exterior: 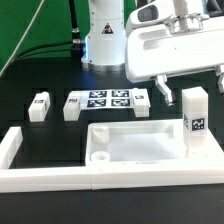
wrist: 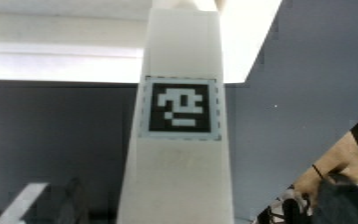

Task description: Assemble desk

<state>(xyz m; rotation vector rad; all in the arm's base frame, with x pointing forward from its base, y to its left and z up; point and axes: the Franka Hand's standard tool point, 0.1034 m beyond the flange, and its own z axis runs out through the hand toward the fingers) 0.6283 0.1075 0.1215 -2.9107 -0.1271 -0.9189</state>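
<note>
An upright leg (exterior: 195, 118) stands at the right end of the tabletop (exterior: 140, 142). It appears planted in one of the corner sockets, which would explain why it stays vertical with nothing clamping it. The gripper (exterior: 188, 82) hangs directly above the leg's top. In the wrist view the leg (wrist: 176, 150) runs up the middle with its tag facing the camera. One finger (wrist: 30, 203) and the other (wrist: 318, 190) stand clear of it on either side, so the jaws are apart and hold nothing. Straddling the post this way keeps the hand lined up with it, probably so it can either lift away or take a fresh grip to turn the leg tighter. Whether the leg is fully seated cannot be told.

The tabletop lies rim-up in the near middle of the black table (exterior: 60, 130), tucked into the corner of the white border frame (exterior: 40, 178). The frame likely braces it against sliding. An open socket (exterior: 100, 157) shows at its near left corner.

There is one tabletop. There seem to be four legs: the upright one, a far-left leg (exterior: 40, 104), a second loose leg (exterior: 73, 104) beside it, and what seems to be a third loose leg (exterior: 140, 98) just right of the marker board (exterior: 108, 99). The loose ones lie in a far row, apart from one another, presumably for easy picking.
</note>
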